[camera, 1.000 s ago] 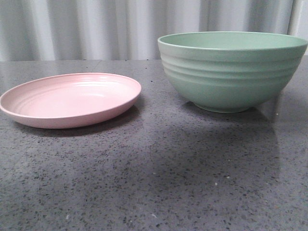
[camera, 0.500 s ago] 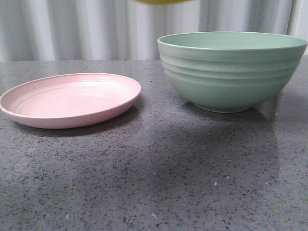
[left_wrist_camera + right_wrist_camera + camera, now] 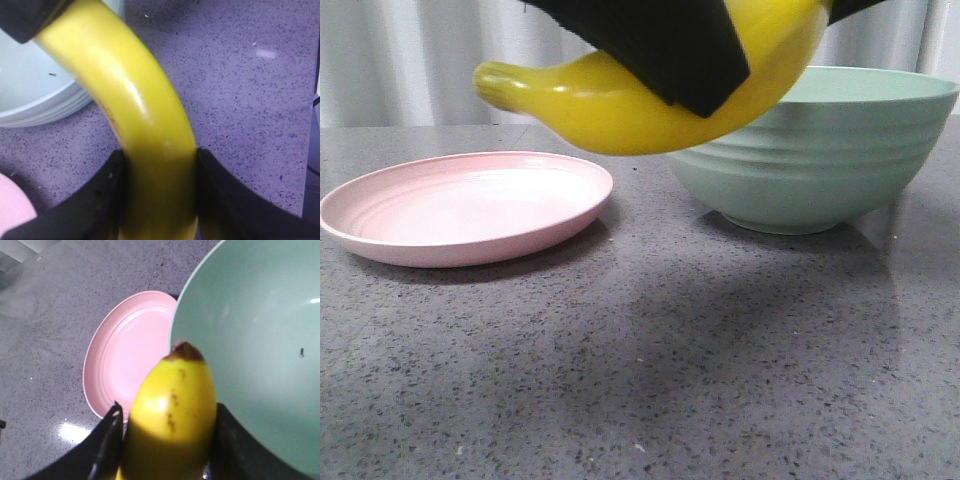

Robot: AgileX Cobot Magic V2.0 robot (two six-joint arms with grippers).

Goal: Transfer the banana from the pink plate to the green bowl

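Left gripper (image 3: pixel 159 195): jaws closed onto the banana (image 3: pixel 135 110), one black finger (image 3: pixel 95 200) pressed against each side of it – no gap shows between pad and peel.
Right gripper (image 3: pixel 167 440): likewise clamped on the banana (image 3: pixel 172 410), nearer the end with the dark tip, which pokes out just past its fingers (image 3: pixel 107 440).
Banana (image 3: pixel 620 110): in the air, held by both grippers, clear of the table. In the front view it hangs roughly level, curved belly down, its greenish stem end sticking out to the side away from the bowl. Black finger parts cover its upper middle there; I cannot tell which gripper they belong to.
Green bowl (image 3: pixel 800 170): below and just beyond the right gripper. In the right wrist view the dark tip lies over the bowl's rim (image 3: pixel 175 335). The inside that shows holds only a small dark speck.
Pink plate (image 3: pixel 470 205): on the table below the grippers, beside the bowl and apart from it – nothing on the face that shows. In the front view the stem end shows above its middle.
Table (image 3: pixel 670 380): grey speckled stone under both dishes, with a soft shadow beneath the held fruit.
Backdrop (image 3: pixel 420 60): pale pleated curtain behind the table.
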